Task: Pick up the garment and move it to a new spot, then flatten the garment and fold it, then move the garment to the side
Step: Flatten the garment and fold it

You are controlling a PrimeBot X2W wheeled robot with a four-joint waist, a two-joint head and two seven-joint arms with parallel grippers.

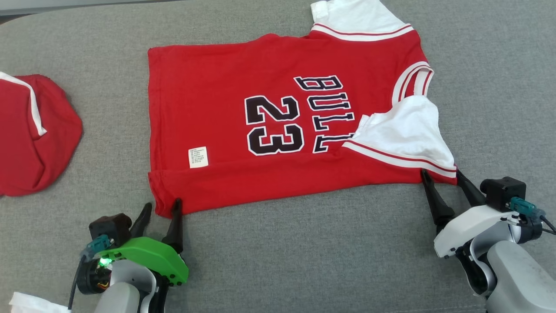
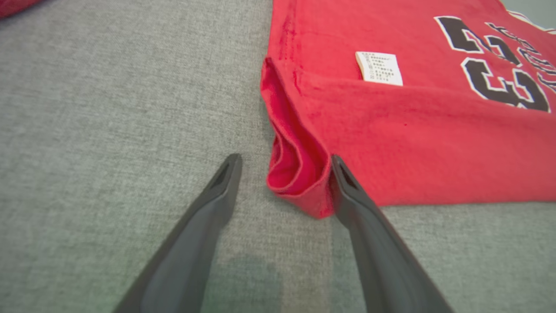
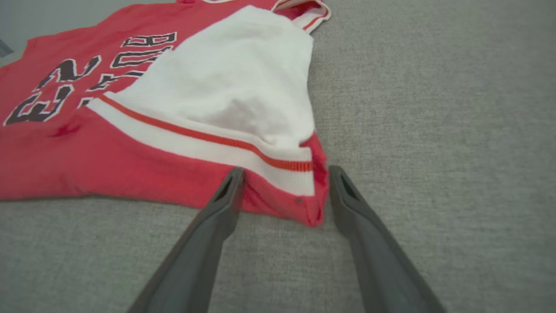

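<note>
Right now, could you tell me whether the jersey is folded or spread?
Partly folded: the jersey has its near edge doubled over, sleeve flipped inward.

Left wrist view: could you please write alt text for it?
A red jersey lies on a grey cloth surface, its folded near corner between the two dark fingers of the open left gripper. A white label and part of a black number show on it.

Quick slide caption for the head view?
Left gripper and right gripper, both open, straddle the near corners of the jersey on the grey surface.
</note>
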